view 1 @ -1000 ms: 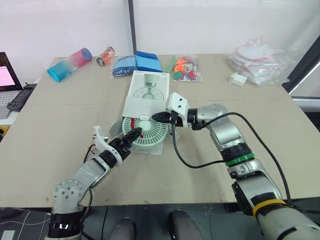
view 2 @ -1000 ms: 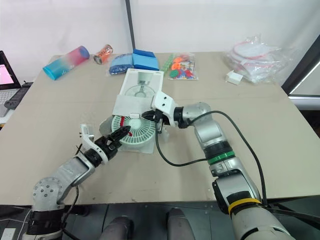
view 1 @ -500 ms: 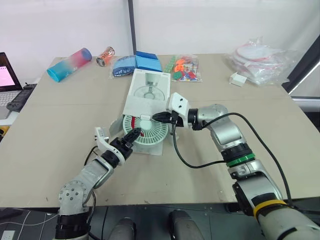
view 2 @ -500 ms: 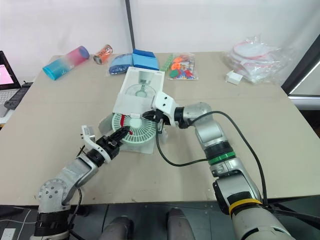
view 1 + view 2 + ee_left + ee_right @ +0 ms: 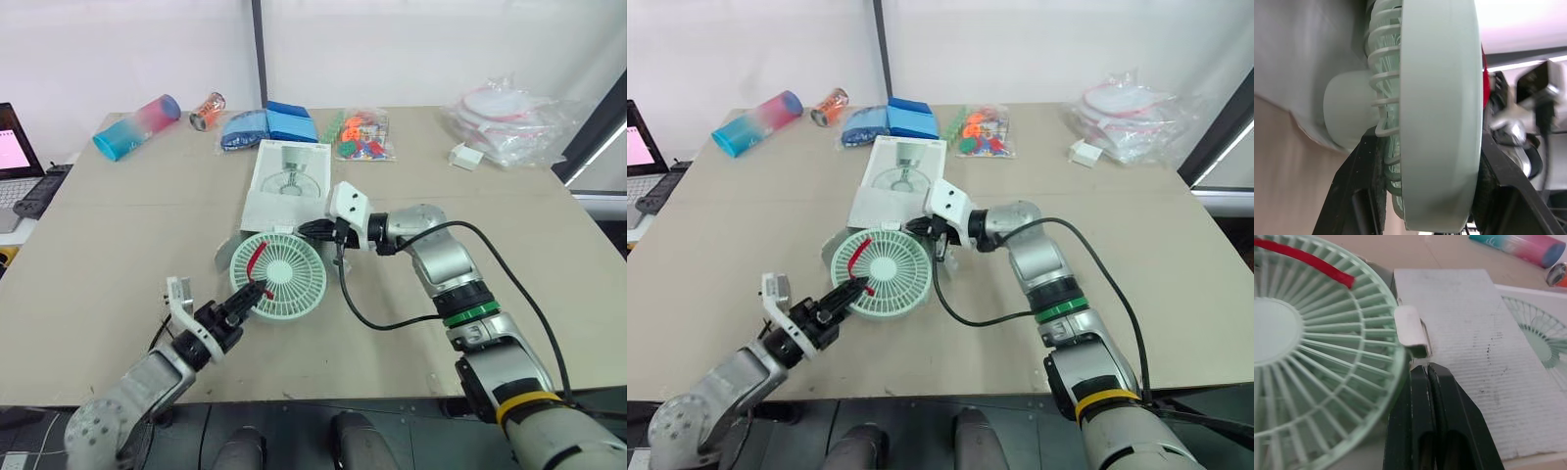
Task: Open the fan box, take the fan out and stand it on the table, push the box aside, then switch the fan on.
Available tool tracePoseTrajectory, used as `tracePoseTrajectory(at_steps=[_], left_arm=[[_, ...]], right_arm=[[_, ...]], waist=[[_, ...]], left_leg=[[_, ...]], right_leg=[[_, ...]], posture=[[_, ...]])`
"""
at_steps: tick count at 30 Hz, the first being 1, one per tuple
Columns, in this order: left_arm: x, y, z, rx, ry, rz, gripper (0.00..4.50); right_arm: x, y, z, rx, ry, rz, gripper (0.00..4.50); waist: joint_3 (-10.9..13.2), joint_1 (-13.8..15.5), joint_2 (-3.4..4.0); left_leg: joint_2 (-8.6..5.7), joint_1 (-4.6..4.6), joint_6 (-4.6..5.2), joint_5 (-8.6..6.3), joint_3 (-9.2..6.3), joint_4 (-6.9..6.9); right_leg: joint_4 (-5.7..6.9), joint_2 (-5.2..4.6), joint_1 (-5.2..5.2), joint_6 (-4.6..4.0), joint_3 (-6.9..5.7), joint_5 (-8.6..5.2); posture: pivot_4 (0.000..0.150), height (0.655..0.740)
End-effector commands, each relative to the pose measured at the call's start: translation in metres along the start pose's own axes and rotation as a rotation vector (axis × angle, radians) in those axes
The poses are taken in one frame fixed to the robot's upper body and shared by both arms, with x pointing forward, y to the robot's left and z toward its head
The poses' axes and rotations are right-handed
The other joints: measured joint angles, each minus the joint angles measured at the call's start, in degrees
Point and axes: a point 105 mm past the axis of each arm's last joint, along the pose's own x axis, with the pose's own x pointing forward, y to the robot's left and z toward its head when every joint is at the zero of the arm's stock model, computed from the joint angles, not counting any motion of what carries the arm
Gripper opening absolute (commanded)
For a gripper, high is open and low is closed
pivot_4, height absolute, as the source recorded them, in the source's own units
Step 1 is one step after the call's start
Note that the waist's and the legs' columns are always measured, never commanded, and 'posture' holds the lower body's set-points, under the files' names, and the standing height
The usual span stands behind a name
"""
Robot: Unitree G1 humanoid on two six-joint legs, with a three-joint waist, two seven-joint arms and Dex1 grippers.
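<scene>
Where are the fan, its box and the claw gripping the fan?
fan [image 5: 278, 276]: left eye view, centre of its green grille.
box [image 5: 291, 176]: left eye view, its printed top face.
left gripper [image 5: 255, 293]: left eye view, fingertips at the fan's rim.

The fan [image 5: 278, 277] hides the box's [image 5: 286, 181] near end; a probable laptop [image 5: 12, 147] is cut off.

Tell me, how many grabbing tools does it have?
2. The left tool grips the green fan at its near rim; the right tool, shut, is at the box beside it.
</scene>
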Motion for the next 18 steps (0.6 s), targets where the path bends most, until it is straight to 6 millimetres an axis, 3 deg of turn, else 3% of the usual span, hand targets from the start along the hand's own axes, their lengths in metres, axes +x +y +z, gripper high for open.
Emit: tracePoseTrajectory(at_steps=[1, 6, 8, 13, 14, 18], left_arm=[[-0.009, 0.005, -0.017, 0.014, 0.069, 0.051, 1.59], [-0.004, 0.006, -0.022, 0.014, 0.093, 0.047, 1.59], [-0.005, 0.007, -0.026, 0.025, 0.112, 0.052, 2.59], [-0.016, 0.011, -0.030, 0.145, 0.178, 0.087, 4.30], [-0.020, 0.012, -0.030, 0.186, 0.200, 0.096, 4.48], [-0.047, 0.013, -0.016, 0.502, 0.332, 0.156, 4.48]], right_arm=[[0.002, 0.000, 0.001, -0.008, 0.003, 0.003, 0.00], [0.004, 0.002, 0.002, -0.007, -0.004, 0.009, 0.00], [0.005, 0.001, 0.003, -0.008, -0.007, 0.010, 0.00], [0.005, -0.001, 0.004, -0.007, -0.018, 0.003, 0.00], [0.004, -0.001, 0.005, -0.007, -0.021, 0.002, 0.00], [-0.001, -0.009, 0.010, 0.017, -0.062, -0.012, 0.00]], waist=[[0.00, 0.00, 0.00], [0.00, 0.04, 0.00], [0.00, 0.04, 0.00], [0.02, -0.03, 0.03], [0.02, -0.03, 0.03], [0.08, -0.10, 0.10]], left_leg=[[0.00, 0.03, 0.00, 0.00, 0.01, -0.02], [0.00, 0.18, 0.01, -0.01, 0.02, -0.05], [0.00, 0.20, 0.02, -0.01, -0.01, -0.06], [0.03, 0.21, 0.01, 0.00, 0.00, -0.25], [0.03, 0.21, 0.00, 0.00, -0.01, -0.29], [0.06, 0.23, 0.00, 0.00, 0.00, -0.34]], right_leg=[[-0.01, 0.00, 0.01, 0.00, 0.01, 0.00], [-0.09, 0.00, 0.22, 0.00, 0.00, 0.00], [-0.14, 0.02, 0.28, 0.00, -0.03, 0.00], [-0.23, 0.05, 0.20, -0.01, -0.01, 0.00], [-0.23, 0.06, 0.19, -0.01, -0.01, 0.00], [-0.29, 0.11, 0.21, -0.03, 0.00, 0.00]], posture=[[0.150, 0.7400], [0.150, 0.7400], [0.150, 0.7400], [0.150, 0.7400], [0.150, 0.7400], [0.150, 0.7400]])
